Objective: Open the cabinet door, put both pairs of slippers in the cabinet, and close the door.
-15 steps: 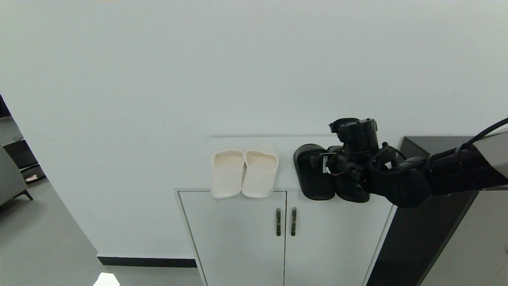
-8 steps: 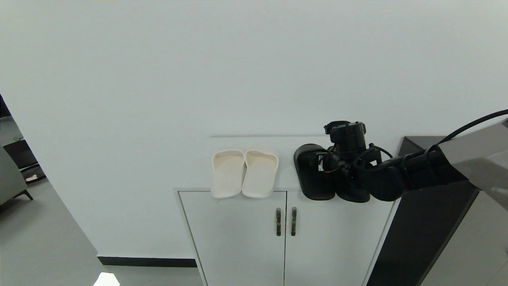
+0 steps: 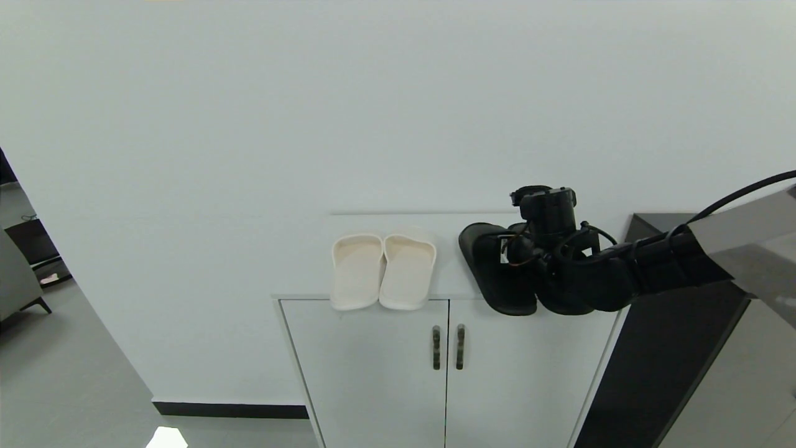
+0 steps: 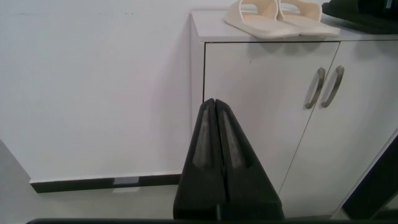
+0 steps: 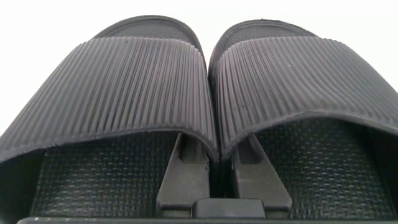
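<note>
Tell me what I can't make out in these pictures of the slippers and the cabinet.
Right wrist view: the right gripper's fingertips, hidden under the black slippers' straps.
Head view: one black slipper, mostly behind that arm; whether the pair rests on the cabinet top or is lifted.
Head view: the cabinet's inside, behind closed doors; its base, cut off by the lower edge.

A plain pale wall (image 3: 249, 124) is filling the back of the room. A black baseboard (image 3: 230, 410) is running along its foot, meeting a grey floor (image 3: 62, 386). A bright patch of light (image 3: 166, 438) is lying near the baseboard. A grey chair (image 3: 12, 280) is standing far left, a tall black unit (image 3: 659, 361) far right.
</note>
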You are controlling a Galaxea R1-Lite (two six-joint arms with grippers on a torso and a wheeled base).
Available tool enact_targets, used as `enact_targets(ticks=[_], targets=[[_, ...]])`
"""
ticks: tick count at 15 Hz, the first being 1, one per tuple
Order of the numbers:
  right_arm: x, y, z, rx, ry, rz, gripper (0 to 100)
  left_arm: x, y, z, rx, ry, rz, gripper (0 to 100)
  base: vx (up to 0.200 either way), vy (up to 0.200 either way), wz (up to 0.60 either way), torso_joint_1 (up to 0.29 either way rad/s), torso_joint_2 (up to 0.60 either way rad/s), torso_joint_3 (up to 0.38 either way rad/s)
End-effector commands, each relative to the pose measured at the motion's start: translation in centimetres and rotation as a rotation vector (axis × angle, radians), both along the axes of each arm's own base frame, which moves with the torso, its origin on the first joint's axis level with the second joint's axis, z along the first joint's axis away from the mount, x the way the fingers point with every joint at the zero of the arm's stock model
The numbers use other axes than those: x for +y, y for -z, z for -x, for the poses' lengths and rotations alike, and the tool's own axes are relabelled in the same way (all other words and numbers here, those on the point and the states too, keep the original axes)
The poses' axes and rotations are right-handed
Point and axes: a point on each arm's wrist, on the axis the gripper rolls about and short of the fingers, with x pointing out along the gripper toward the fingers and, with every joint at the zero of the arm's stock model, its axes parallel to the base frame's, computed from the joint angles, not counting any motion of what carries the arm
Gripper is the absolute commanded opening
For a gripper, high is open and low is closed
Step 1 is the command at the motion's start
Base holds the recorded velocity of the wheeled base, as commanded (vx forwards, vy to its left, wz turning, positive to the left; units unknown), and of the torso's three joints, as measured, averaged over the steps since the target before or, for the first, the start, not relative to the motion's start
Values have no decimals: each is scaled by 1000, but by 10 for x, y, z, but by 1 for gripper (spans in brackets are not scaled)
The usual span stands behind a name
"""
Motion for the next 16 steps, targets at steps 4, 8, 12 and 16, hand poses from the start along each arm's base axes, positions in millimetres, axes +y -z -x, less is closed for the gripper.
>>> enact_targets(ticks=[4, 8, 12, 16], targets=[[-7, -37, 72, 4, -194, -58, 0, 0, 0, 0, 1, 0, 1, 0, 0, 0, 0, 0, 0, 0], [-40, -38, 144, 18, -488, -147, 0, 0, 0, 0, 1, 0, 1, 0, 0, 0, 0, 0, 0, 0], [-64, -23, 202, 91, -744, -190, 0, 0, 0, 0, 1, -1, -1, 0, 0, 0, 0, 0, 0, 0], [-62, -23, 210, 90, -776, -192, 0, 0, 0, 0, 1, 2, -1, 0, 0, 0, 0, 0, 0, 0]])
